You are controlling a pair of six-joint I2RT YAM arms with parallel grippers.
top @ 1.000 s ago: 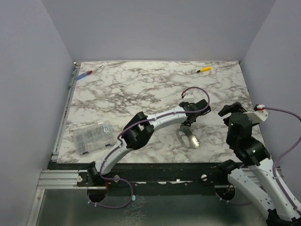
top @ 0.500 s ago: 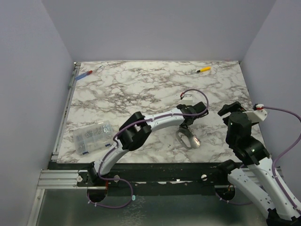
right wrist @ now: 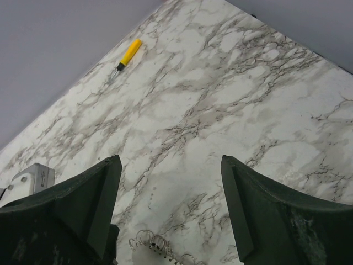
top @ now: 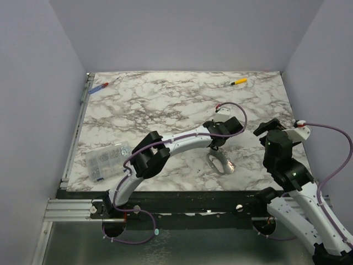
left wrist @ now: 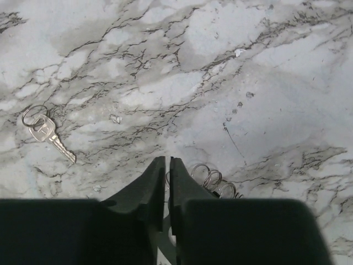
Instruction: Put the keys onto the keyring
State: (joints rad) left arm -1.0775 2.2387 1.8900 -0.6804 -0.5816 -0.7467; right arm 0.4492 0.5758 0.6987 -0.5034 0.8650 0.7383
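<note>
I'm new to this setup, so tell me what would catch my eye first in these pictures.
The left gripper, shut, sits low over the marble table beside a bunch of wire rings, right of centre. A lone key lies apart from them, while the right gripper hangs wide open at the right. A yellow-handled tool lies near the far edge.

Keys [top: 223, 165] lie front-centre on the table [top: 165, 110] — box [top: 108, 160] well left

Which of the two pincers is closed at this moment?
The left pincer: its jaws are pressed together with barely a slit between them, while those of the right pincer stand far apart.
</note>
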